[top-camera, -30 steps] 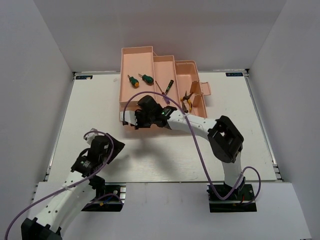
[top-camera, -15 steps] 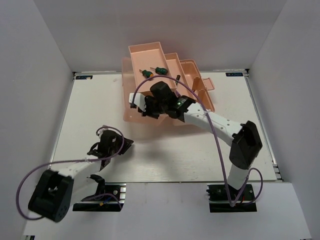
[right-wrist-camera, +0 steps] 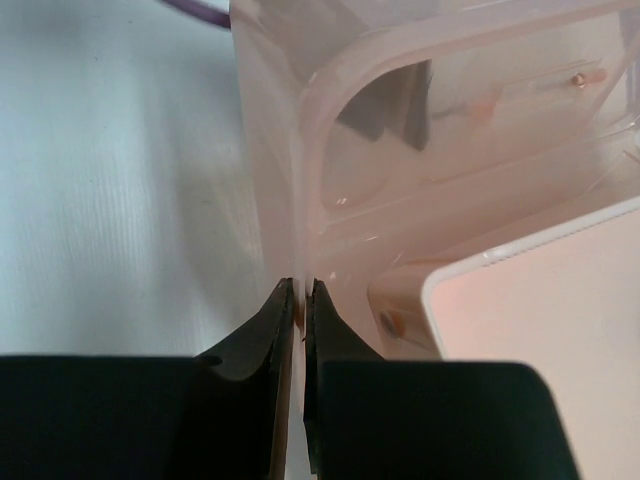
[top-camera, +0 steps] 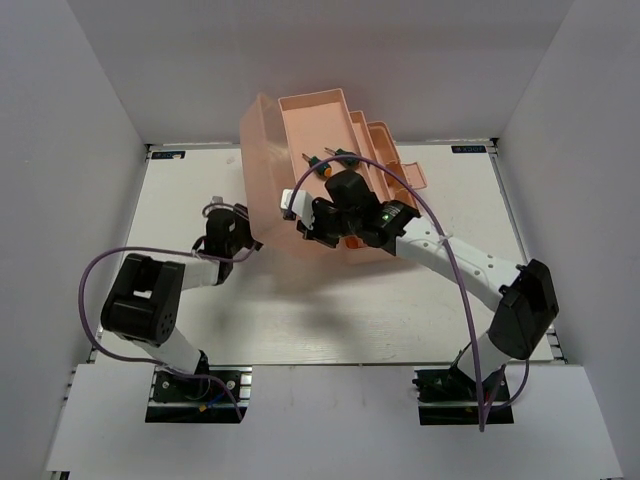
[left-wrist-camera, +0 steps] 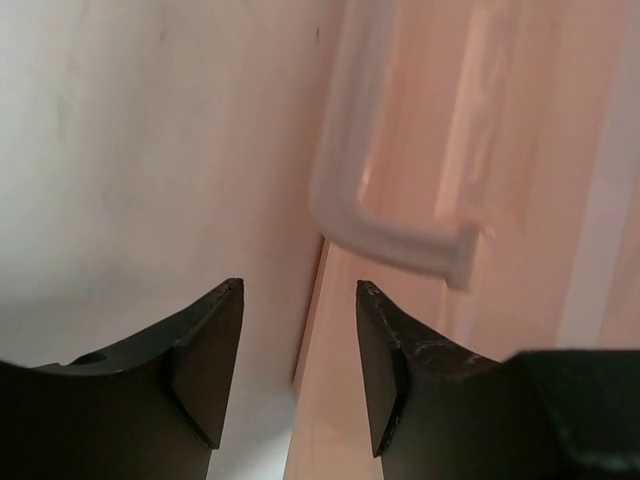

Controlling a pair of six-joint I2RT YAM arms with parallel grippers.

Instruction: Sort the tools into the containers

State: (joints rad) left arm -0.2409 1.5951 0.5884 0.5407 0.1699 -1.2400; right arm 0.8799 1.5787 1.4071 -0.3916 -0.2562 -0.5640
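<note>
The salmon-pink toolbox (top-camera: pixel 300 125) is tipped up off the table, its trays leaning to the far right. My right gripper (top-camera: pixel 306 226) is shut on the toolbox's thin front wall (right-wrist-camera: pixel 268 150) and holds it up. My left gripper (top-camera: pixel 250 240) is open at the toolbox's lower left side, with a pink edge (left-wrist-camera: pixel 310 400) between its jaws and the pale lid handle (left-wrist-camera: pixel 385 235) just ahead. Two stubby screwdrivers (top-camera: pixel 326 167) show in a tilted tray, partly behind the right arm. The pliers and the purple screwdriver are hidden.
The white table (top-camera: pixel 180 190) spreads to the left and front of the toolbox. The right arm (top-camera: pixel 450 255) crosses the middle right. White walls close the far side.
The toolbox has been lifted and tipped further up, held by my right gripper. My left arm has swung forward from the near left to the toolbox's left side.
</note>
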